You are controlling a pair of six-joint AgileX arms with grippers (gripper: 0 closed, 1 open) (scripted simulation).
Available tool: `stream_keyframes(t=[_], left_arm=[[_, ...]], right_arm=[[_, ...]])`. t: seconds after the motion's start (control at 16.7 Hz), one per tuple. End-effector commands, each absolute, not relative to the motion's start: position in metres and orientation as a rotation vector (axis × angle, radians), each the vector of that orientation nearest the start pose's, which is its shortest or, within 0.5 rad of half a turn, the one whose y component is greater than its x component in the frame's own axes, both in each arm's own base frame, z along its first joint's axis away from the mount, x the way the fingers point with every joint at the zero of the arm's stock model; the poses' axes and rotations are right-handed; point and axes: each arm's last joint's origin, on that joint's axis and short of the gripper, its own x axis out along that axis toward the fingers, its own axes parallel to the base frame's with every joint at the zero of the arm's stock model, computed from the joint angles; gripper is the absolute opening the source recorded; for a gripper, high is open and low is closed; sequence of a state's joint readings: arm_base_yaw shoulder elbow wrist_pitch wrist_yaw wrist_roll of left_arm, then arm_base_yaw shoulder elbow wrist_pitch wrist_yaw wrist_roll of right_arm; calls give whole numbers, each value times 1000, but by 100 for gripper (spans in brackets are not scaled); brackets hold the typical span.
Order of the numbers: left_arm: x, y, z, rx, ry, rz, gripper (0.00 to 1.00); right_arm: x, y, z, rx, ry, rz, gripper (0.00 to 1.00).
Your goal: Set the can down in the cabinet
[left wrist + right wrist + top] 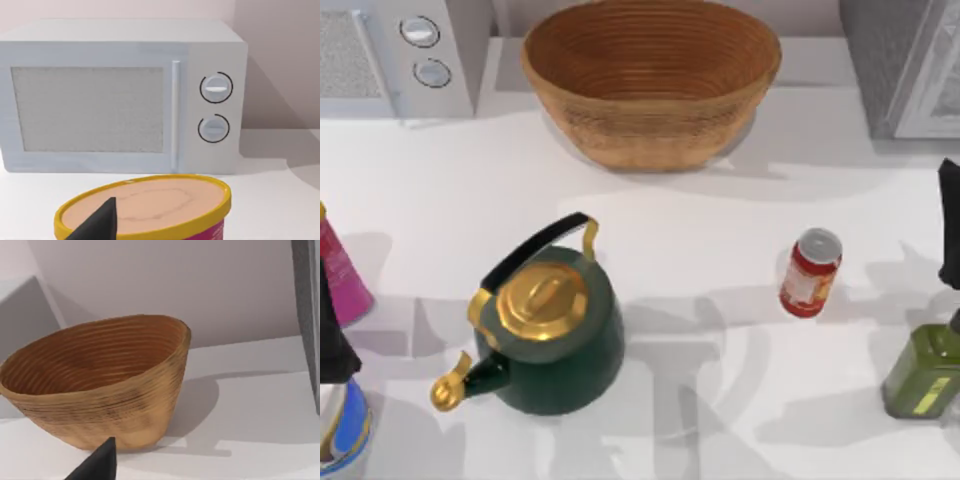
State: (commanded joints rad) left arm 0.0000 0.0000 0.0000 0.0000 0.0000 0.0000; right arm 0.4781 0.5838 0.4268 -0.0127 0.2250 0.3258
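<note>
Left arm (pixel 332 330) sits at the table's left edge, dark bulk over a pink container (pixel 345 275) and a blue-rimmed cup (pixel 350 430); can't tell how its fingers stand. Its wrist view has one dark fingertip (pixel 100 225) over a yellow-rimmed tub (pixel 145 210), with the microwave (pixel 120 95) behind, door shut, two dials on the panel. Microwave also sits at the back left in the top view. Green kettle (pixel 555 340) with gold lid and spout stands left of centre, spout pointing toward the left edge, black handle arched over the lid. Woven basket (pixel 650 80) is at the back centre, upright. Can (pixel 810 272) stands upright on the table (pixel 720 200), right of centre, well apart from the kettle and nothing touching it. Grey cabinet (pixel 905 65) is at the back right corner, well behind the can. Olive bottle (pixel 920 370) stands near the right edge, in front of and right of the can. Right arm (pixel 948 225) is a dark shape at the right edge, right of the can and clear of it; finger state can't be told. Its wrist view shows one fingertip (pixel 97 465) in front of the basket.
</note>
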Motion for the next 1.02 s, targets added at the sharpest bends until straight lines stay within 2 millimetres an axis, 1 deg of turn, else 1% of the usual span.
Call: stream_keyframes(t=[0.12,0.24,0.36,0.48,0.6,0.78,0.9,1.02], left_arm=[[106,-1,160,0,0,0,100],[106,-1,160,0,0,0,100],[106,-1,160,0,0,0,100],[106,-1,160,0,0,0,100],[106,-1,160,0,0,0,100],[106,-1,160,0,0,0,100],[106,-1,160,0,0,0,100],[106,-1,160,0,0,0,100]], right_arm=[[159,91,258,277,283,233,100],[179,119,252,264,385,212,100],[198,144,232,221,495,171,100],[212,163,205,161,598,120,100],[221,174,178,101,683,70,100],[225,176,147,26,772,7,100],[224,175,140,6,794,-9,100],[224,175,140,6,794,-9,100]])
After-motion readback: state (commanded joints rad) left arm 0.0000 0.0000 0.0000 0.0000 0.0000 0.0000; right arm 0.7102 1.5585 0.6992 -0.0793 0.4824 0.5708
